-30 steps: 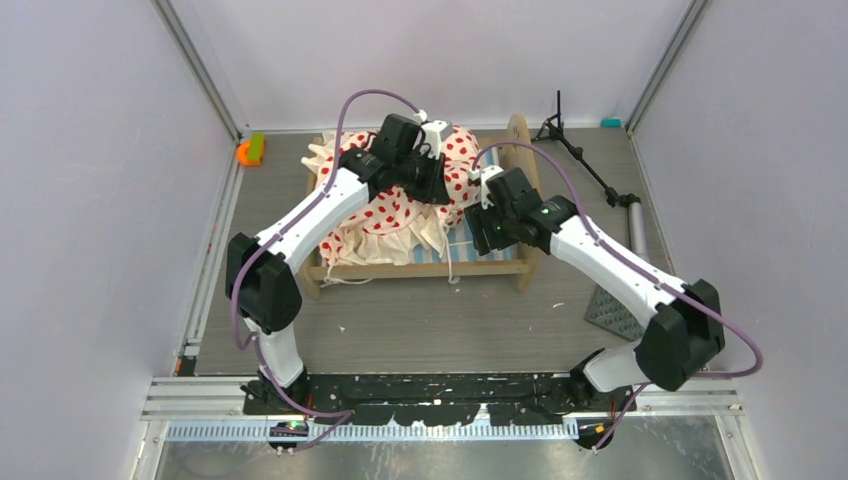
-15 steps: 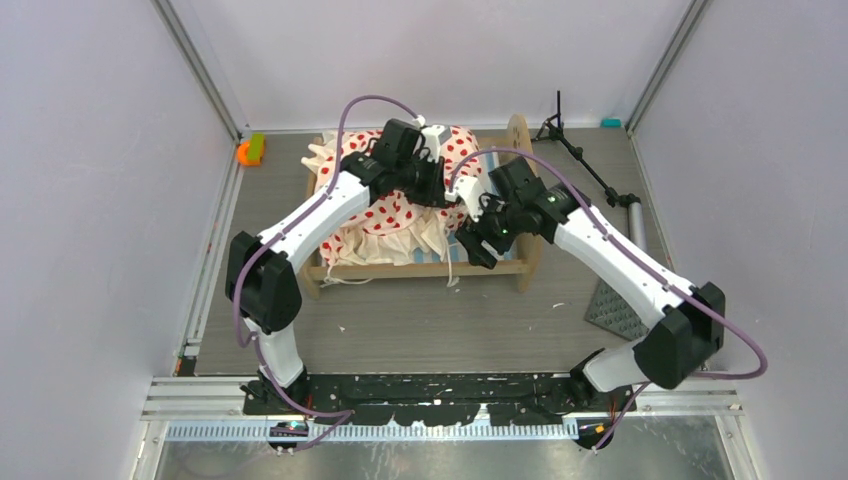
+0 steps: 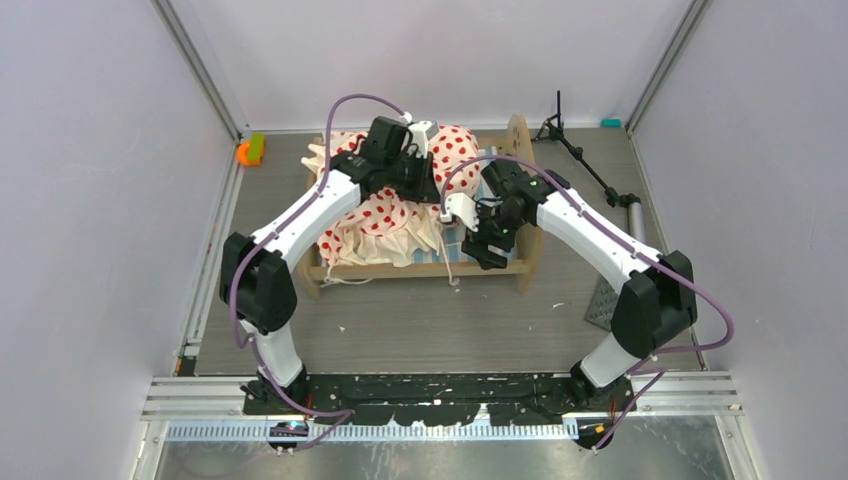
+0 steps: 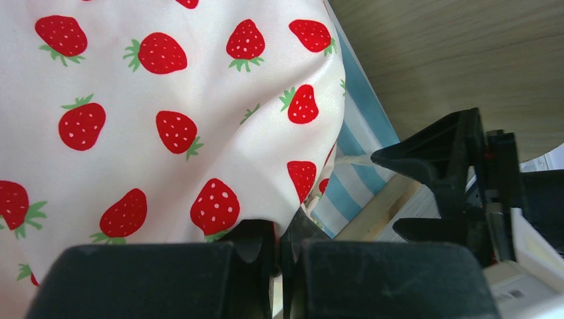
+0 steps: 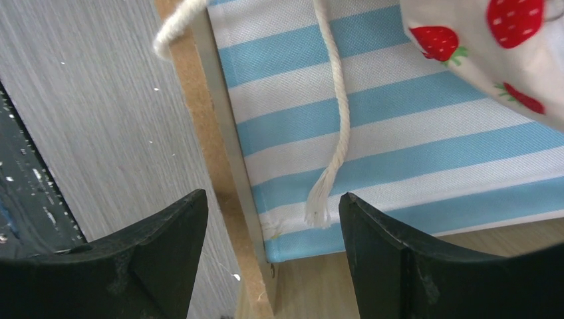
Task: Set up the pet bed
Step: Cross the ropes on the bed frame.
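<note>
Pet bed (image 3: 395,269): my left gripper (image 4: 279,244) pinches the strawberry bedding (image 4: 166,133); my right gripper (image 5: 273,209) hangs spread over the striped mattress (image 5: 412,133) corner. I'd draw it flat slowly, minding the cord (image 5: 338,119).

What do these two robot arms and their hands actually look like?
Left arm and right arm: white tube segments, bulky black joints, a purple cable looping along each. Left hand and right hand: two blunt black plastic fingers.
</note>
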Controlling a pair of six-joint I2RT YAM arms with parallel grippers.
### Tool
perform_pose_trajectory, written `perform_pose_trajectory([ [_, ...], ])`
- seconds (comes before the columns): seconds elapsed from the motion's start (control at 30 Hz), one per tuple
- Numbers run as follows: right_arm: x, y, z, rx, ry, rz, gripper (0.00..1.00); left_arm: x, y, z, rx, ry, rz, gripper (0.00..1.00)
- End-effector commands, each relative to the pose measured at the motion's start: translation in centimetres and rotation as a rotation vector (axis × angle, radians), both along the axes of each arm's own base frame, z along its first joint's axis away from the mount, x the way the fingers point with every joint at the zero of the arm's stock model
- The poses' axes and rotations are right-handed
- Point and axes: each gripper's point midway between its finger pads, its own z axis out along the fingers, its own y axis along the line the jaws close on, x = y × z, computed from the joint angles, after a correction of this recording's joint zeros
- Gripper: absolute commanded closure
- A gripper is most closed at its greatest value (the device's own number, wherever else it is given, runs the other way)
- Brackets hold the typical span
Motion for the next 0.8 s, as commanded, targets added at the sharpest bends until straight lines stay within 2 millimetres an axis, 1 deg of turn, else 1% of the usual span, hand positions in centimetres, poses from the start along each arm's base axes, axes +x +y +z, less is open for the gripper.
perform_pose_trajectory([
  [0.0,1.6,0.3,-0.6,0.016,-0.081,0.019,0.23,0.5,0.1,3.1,-0.071,-0.072,0.001,1.00],
  [0.1,1.7,0.1,-1.7,-0.004,-0.071,0.029,0.23,0.5,-0.1,3.0,-0.074,-0.064,-0.007,1.00],
  [0.2,1.7,0.5,-2.4,0.001,-0.046,0.043,0.23,0.5,-0.3,3.0,-0.077,-0.060,-0.011,1.00],
  [0.27,1.3,0.7,-2.7,0.011,-0.017,0.065,0.23,0.6,-0.2,2.9,-0.075,-0.058,-0.009,1.00],
  [0.4,-0.2,1.0,-2.9,0.019,0.070,0.098,0.25,0.6,-0.1,2.8,-0.072,-0.057,-0.011,1.00],
  [0.47,-0.4,1.0,-3.0,0.018,0.090,0.088,0.27,0.6,-0.2,2.7,-0.074,-0.053,-0.012,1.00],
  [0.57,-1.0,1.1,-2.6,0.033,0.120,0.079,0.31,0.6,-0.3,2.6,-0.075,-0.049,-0.014,1.00],
  [0.63,-1.5,1.3,-2.1,0.049,0.137,0.075,0.36,0.6,-0.3,2.6,-0.078,-0.050,-0.015,1.00],
  [0.77,-3.2,1.4,-1.0,0.080,0.176,0.098,0.41,0.6,-0.4,2.7,-0.082,-0.049,-0.019,1.00],
])
